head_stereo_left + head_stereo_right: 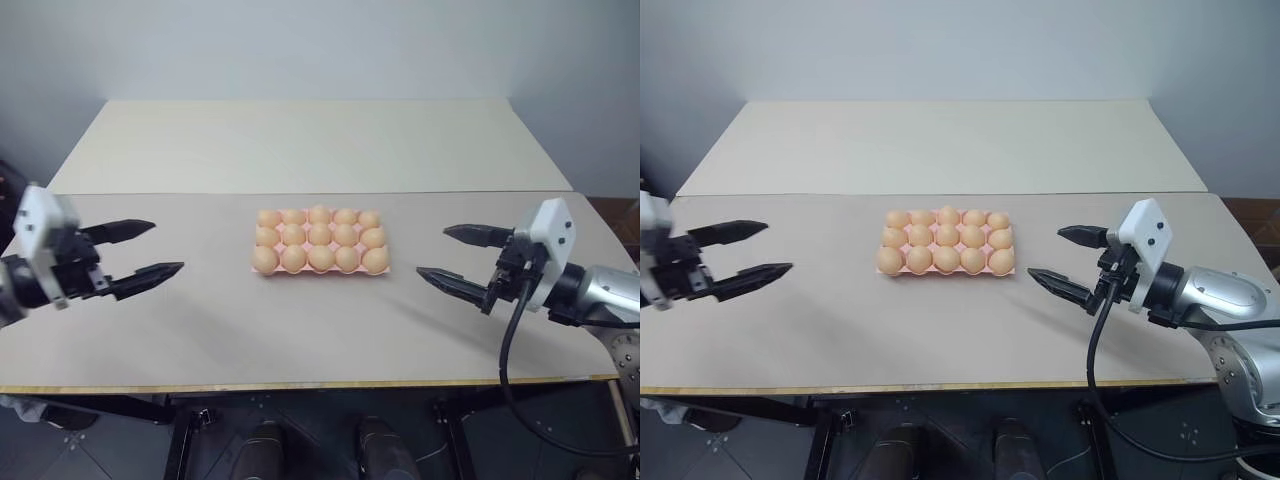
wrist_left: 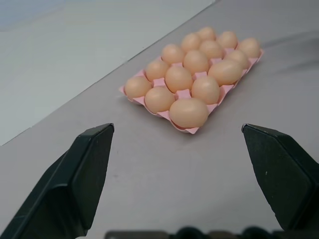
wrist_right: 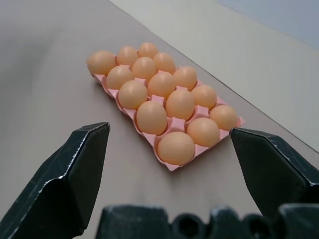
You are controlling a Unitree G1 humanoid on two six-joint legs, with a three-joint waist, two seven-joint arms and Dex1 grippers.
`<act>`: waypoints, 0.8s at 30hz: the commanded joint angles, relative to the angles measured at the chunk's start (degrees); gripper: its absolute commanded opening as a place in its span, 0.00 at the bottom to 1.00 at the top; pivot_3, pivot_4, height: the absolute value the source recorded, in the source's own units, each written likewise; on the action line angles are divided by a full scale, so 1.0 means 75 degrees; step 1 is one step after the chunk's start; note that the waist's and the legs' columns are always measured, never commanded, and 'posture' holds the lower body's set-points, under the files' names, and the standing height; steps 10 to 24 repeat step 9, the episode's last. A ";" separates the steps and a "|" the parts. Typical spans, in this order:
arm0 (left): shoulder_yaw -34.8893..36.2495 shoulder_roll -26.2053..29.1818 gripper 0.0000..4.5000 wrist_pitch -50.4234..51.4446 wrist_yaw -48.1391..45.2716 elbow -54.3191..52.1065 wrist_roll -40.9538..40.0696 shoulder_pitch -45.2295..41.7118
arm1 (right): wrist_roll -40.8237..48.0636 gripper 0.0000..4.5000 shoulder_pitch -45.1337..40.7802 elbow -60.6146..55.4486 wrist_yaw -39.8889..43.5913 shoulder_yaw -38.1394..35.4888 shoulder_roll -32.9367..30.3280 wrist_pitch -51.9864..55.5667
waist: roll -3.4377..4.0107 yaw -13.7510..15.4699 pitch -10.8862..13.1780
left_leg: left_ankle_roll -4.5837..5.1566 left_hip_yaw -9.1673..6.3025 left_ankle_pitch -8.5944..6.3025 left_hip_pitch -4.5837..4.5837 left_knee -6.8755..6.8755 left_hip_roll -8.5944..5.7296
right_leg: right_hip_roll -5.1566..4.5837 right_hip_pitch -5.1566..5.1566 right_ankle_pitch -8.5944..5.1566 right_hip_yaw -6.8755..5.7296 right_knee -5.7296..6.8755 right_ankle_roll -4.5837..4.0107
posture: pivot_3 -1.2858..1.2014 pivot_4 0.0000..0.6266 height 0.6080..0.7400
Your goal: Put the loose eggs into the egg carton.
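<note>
While eggs hide all of the egg carton but pink edges, the left tool and right tool gape wide, empty.

A long, matte grey-beige bench with a yellowish front edge abuts a second cream-white table at twelve o'clock, against a plain pale grey wall.

The left gripper, black two-fingered on a white wrist block, is hovering with its jaws spread wide, pointing inward toward the right. The matching right gripper is hanging opposite, jaws equally wide, pointing inward toward the left; both are carrying nothing.
</note>
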 commanded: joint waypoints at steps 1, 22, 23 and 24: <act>0.0572 -0.0193 0.99 0.0371 0.0472 -0.0850 -0.0472 0.0406 | -0.0111 1.00 -0.0192 0.0160 0.0273 -0.0026 -0.0173 -0.0267 | 0.0000 0.0034 0.0000 | 0.0000 0.0001 0.0000 0.0002 0.0000 -0.0003 | -0.0002 0.0003 0.0000 0.0000 -0.0001 0.0000 | 0.52 0.24 1.00; 0.0790 -0.0283 0.99 0.0649 0.0941 -0.1326 -0.0933 0.0920 | -0.0270 1.00 -0.0602 0.0489 0.0535 0.0188 -0.0150 -0.0368 | 0.0000 0.0023 0.0000 | -0.0001 0.0006 -0.0001 -0.0002 -0.0003 -0.0001 | 0.0001 -0.0007 0.0001 0.0007 -0.0002 -0.0001 | 0.52 0.24 1.00; 0.0790 -0.0283 0.99 0.0649 0.0941 -0.1326 -0.0933 0.0920 | -0.0270 1.00 -0.0602 0.0489 0.0535 0.0188 -0.0150 -0.0368 | 0.0000 0.0023 0.0000 | -0.0001 0.0006 -0.0001 -0.0002 -0.0003 -0.0001 | 0.0001 -0.0007 0.0001 0.0007 -0.0002 -0.0001 | 0.52 0.24 1.00; 0.0790 -0.0283 0.99 0.0649 0.0941 -0.1326 -0.0933 0.0920 | -0.0270 1.00 -0.0602 0.0489 0.0535 0.0188 -0.0150 -0.0368 | 0.0000 0.0023 0.0000 | -0.0001 0.0006 -0.0001 -0.0002 -0.0003 -0.0001 | 0.0001 -0.0007 0.0001 0.0007 -0.0002 -0.0001 | 0.52 0.24 1.00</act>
